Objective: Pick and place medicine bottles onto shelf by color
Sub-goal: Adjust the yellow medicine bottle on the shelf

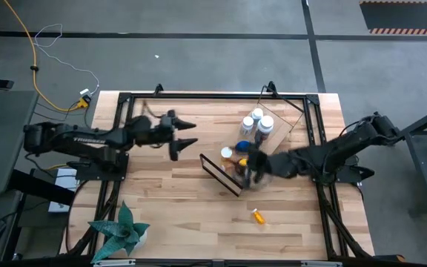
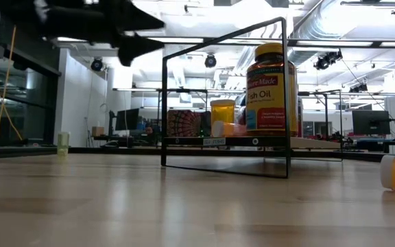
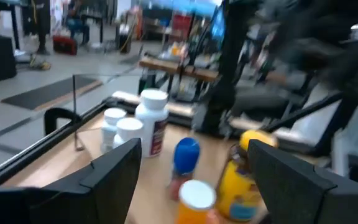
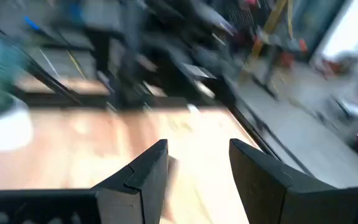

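The shelf [image 1: 281, 138] lies tilted near the table's middle, and its wire frame shows in the low view [image 2: 164, 110]. On it stand white bottles [image 1: 256, 122], a blue bottle [image 1: 242, 146] and an amber bottle with a yellow cap [image 1: 227, 154]; the amber bottle also shows in the low view [image 2: 271, 89]. A small orange bottle [image 1: 258, 216] lies on its side on the table near the front. My left gripper [image 1: 191, 135] is open and empty, left of the shelf and above the table. My right gripper [image 1: 249, 169] is open and empty over the shelf's near end; its own view [image 4: 197, 149] shows nothing between the fingers.
A potted plant [image 1: 121, 230] stands at the table's front left corner. A black frame [image 1: 124, 100] runs around the tabletop. The left wrist view shows the white bottles [image 3: 143, 121], the blue bottle [image 3: 186, 155] and the amber bottle [image 3: 244, 180] ahead of the left gripper.
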Available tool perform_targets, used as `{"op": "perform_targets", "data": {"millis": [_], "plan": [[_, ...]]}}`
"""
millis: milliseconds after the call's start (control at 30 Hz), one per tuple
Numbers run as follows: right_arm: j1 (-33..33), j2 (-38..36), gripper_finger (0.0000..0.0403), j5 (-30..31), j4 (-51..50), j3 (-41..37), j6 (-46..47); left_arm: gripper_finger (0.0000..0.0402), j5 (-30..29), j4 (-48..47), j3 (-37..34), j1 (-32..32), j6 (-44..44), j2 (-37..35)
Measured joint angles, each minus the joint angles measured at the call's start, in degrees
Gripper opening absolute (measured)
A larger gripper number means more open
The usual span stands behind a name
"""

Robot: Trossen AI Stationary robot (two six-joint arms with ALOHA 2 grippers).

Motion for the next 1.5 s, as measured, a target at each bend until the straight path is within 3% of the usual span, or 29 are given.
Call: {"op": "perform_targets", "data": {"millis": [67, 267, 367, 533, 733, 833, 933, 1033, 1100, 1500], "plan": [[-3.26, 0.07, 0.0165, -3.08, -13.35, 6.00, 4.25, 0.0282, -0.02, 2.79, -3.04, -0.77, -1.88, -3.30], [-12.72, 7.08, 0.0165, -21.31, -49.15, 26.52, 12.15, 0.0282, -0.02, 3.40, -4.78, -3.00, -2.76, -11.03], [-15.87, 11.81, 0.0165, -27.64, -61.27, 35.08, 10.47, 0.0282, -0.02, 3.06, -4.80, -4.49, -2.69, -13.01], [-17.87, 18.70, 0.0165, -29.80, -73.14, 44.70, 2.19, 0.0282, -0.02, 2.65, -4.80, -6.43, -1.31, -13.68], [-17.10, 25.24, 0.0165, -36.98, -78.28, 49.92, 0.25, 0.0282, -0.02, 1.51, -4.80, -7.07, 0.33, -13.65], [-15.92, 26.79, 0.0151, -37.76, -78.72, 49.64, 0.26, 0.0282, -0.02, 1.53, -4.80, -7.07, 0.37, -13.65], [-15.06, 27.94, 0.0106, -38.44, -79.81, 49.46, 0.27, 0.0282, -0.02, 1.53, -4.80, -7.07, 0.34, -13.65], [-14.54, 27.98, 0.0033, -39.12, -79.17, 49.45, 0.26, 0.0282, -0.02, 1.55, -4.80, -7.07, 0.33, -13.65], [-14.20, 27.96, 0.0011, -39.07, -78.37, 49.46, 0.23, 0.0282, -0.04, 1.53, -4.80, -7.07, 0.39, -13.65], [-13.96, 31.55, 0.0001, -39.79, -78.48, 49.42, 0.87, 0.0282, -0.44, 1.55, -4.80, -7.07, 0.37, -13.63]]}}
